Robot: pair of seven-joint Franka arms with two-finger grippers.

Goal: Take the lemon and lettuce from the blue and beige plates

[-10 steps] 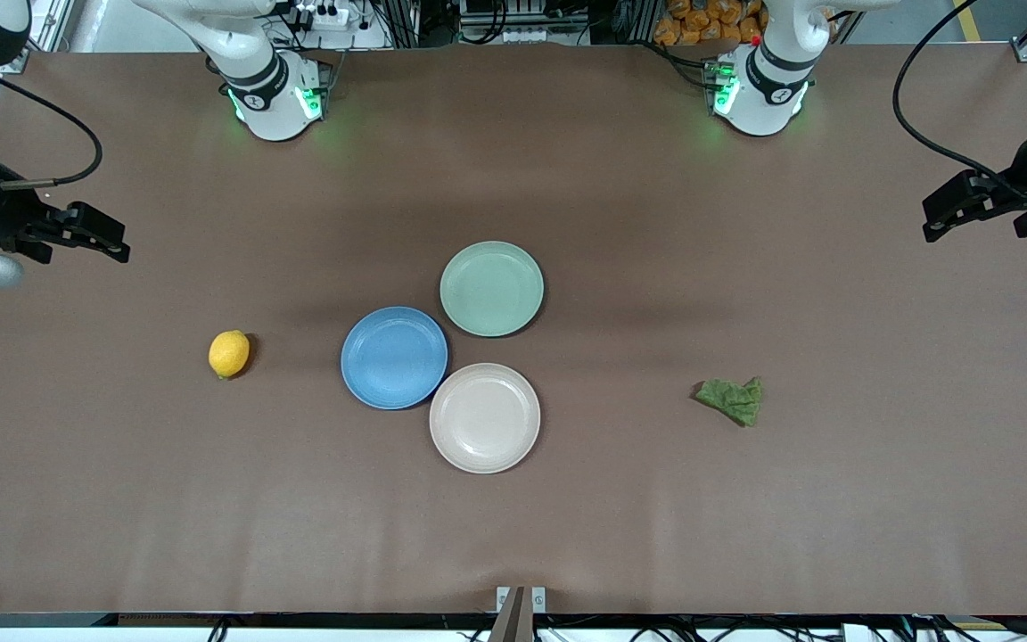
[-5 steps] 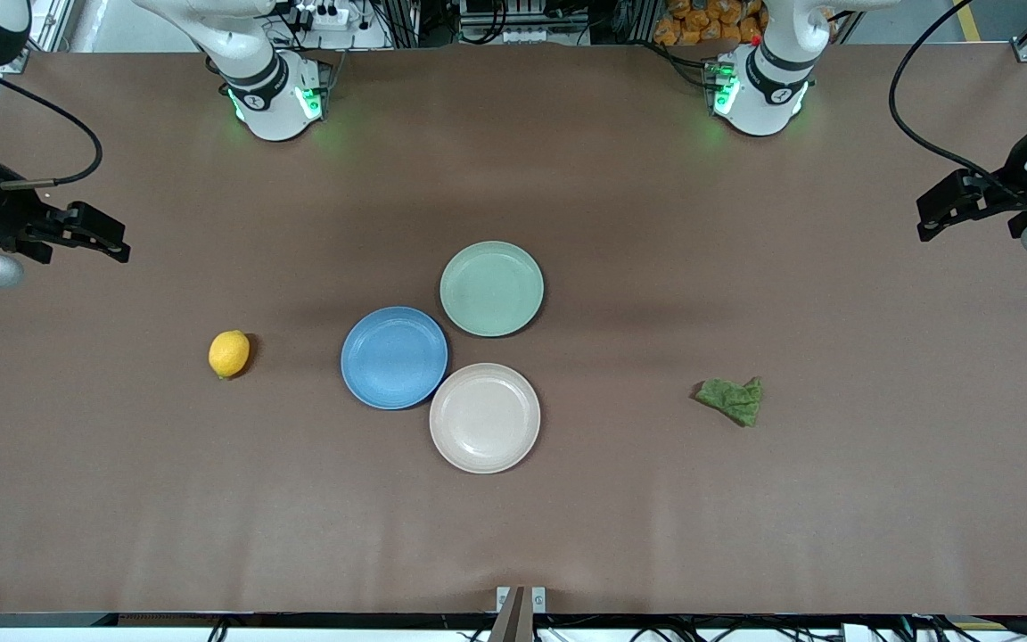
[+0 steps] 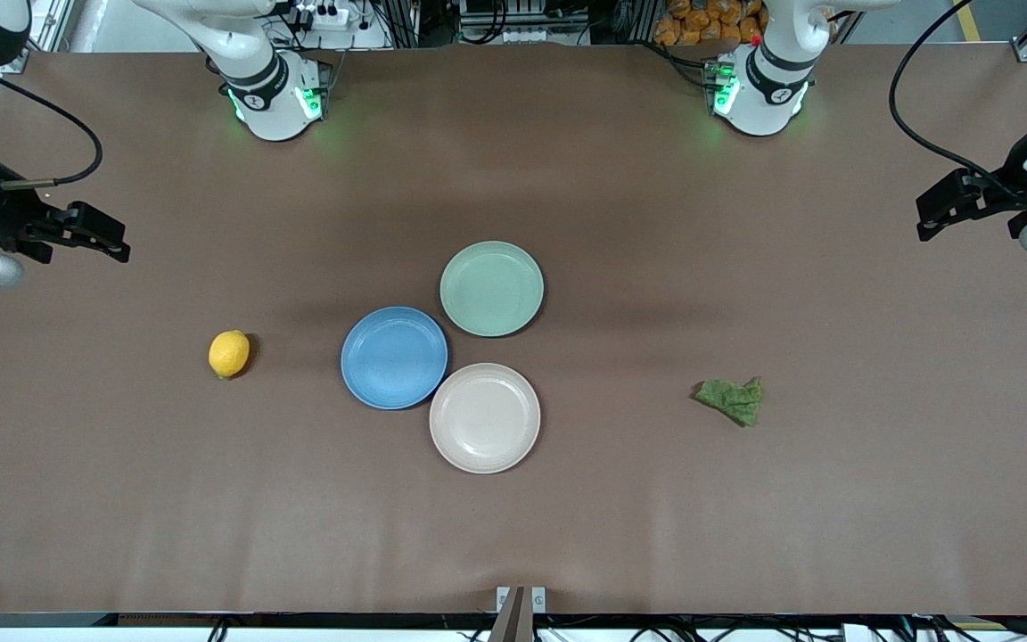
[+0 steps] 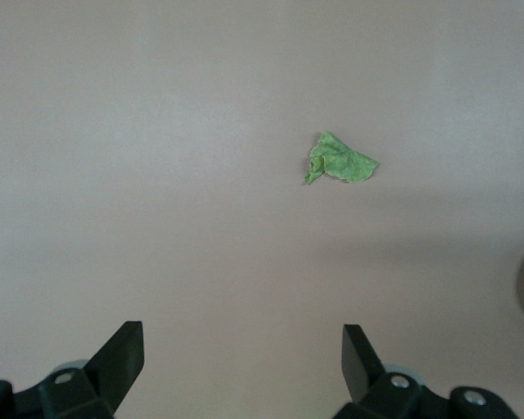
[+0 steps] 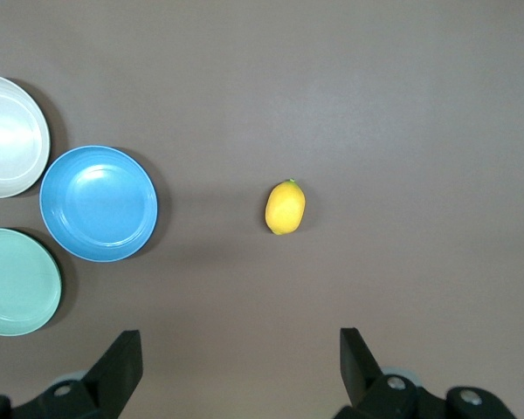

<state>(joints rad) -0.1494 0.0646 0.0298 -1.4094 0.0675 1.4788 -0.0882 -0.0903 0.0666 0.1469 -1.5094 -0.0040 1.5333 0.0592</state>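
Yellow oval lemon (image 3: 229, 354) lies on the brown table (image 3: 745, 535) toward the right arm's end; crumpled green lettuce leaf (image 3: 731, 399) toward the left arm's. Round blue plate (image 3: 394, 358) and beige plate (image 3: 485, 417) touch, both bare. Left gripper (image 3: 931, 221) and right gripper (image 3: 114, 242) hover over the table ends, fingers spread wide, holding nothing.

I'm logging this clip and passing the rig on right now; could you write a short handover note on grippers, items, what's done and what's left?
Left gripper: open, holds nothing, up over the left arm's end of the table.
Right gripper: open, holds nothing, over the right arm's end.
Yellow lemon lies on the brown table beside the round blue plate, apart from it.
Crumpled green lettuce leaf lies on the table toward the left arm's end.
Blue plate, round beige plate and round green plate hold nothing.
Done: both items are off the plates.
Left: nothing visible.
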